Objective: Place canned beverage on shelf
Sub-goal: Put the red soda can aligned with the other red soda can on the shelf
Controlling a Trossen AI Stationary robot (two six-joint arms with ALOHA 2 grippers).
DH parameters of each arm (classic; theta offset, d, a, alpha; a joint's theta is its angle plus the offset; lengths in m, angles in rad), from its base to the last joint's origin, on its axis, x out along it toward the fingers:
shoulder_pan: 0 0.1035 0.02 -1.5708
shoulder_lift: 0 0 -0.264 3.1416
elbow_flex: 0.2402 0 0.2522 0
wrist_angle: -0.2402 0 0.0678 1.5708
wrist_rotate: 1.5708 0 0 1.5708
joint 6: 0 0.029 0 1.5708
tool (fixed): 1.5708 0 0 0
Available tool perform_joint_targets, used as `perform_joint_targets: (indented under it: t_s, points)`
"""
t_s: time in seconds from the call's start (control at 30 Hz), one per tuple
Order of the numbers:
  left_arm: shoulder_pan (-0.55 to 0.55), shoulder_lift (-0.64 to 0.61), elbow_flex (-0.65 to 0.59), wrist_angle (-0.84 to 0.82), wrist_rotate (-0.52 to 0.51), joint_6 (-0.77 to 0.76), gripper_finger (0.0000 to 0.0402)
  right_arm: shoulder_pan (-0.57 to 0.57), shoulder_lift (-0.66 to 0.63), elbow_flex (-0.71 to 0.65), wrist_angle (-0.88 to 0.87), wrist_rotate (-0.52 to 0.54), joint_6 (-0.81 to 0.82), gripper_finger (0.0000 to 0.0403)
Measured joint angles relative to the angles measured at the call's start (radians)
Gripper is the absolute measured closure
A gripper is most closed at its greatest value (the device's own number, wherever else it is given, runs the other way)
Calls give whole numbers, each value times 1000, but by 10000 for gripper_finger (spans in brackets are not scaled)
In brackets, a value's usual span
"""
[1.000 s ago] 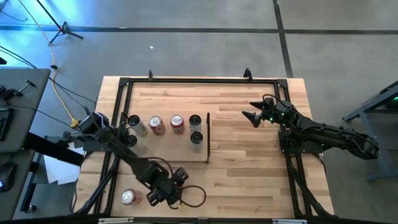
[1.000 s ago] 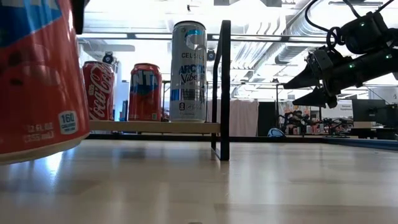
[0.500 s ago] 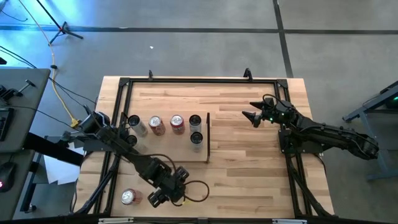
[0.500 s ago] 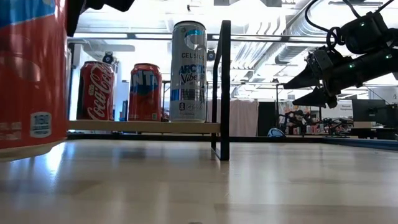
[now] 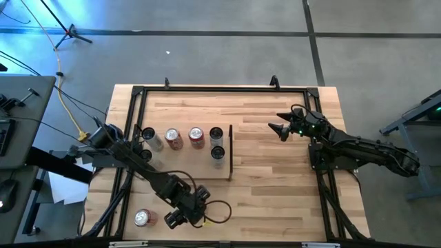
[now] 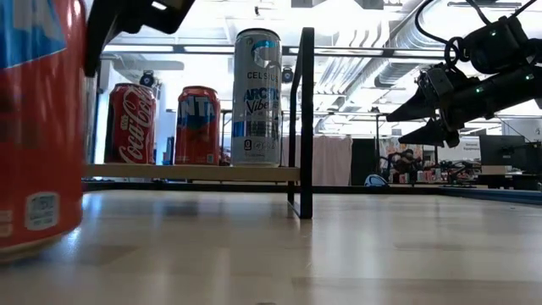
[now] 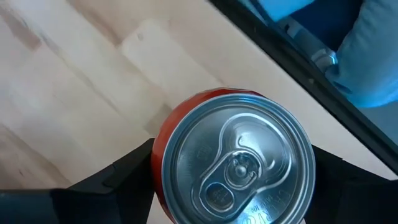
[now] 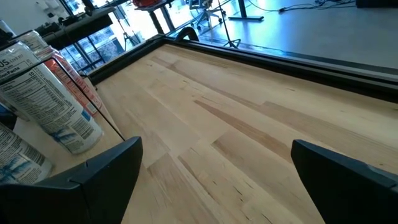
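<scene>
L gripper sits at the near-left corner of the table, w/ its fingers either side of a red can; in the L wrist view both dark fingers flank the can's body just below the silver top, looks like a grasp. The can is in the air above the tabletop, near the front edge, well apart from the shelf. Low view shows the same red can huge at the left, base clear of the wood, w/ the arm's dark parts above it. Shelf is the pale panel on the table's left half, dark upright strip on its right short edge. On it: a row of four cans along the far side, incl. a Coca-Cola can, another red can, and a tall white Celsius can nearest the strip; a fifth can stands in front of the row by the strip. R gripper hangs over the table's right half, jaws spread wide, nothing in them, well apart from the shelf.
</scene>
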Motion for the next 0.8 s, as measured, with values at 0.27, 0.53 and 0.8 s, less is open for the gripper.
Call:
perform_joint_targets:
  t_s: [0.27, 0.53, 0.8]
  points:
    - [6, 0, -2, 2, 0, 23, 126, 0, 0, 0, 0, 0, 0, 4]
    - [30, 1, -3, 20, -32, -87, 81, 0, 0, 0, -4, 0, 0, 4]
    - [36, 0, -2, 5, -48, -78, 24, 0, 0, 0, -4, 0, 0, 4]
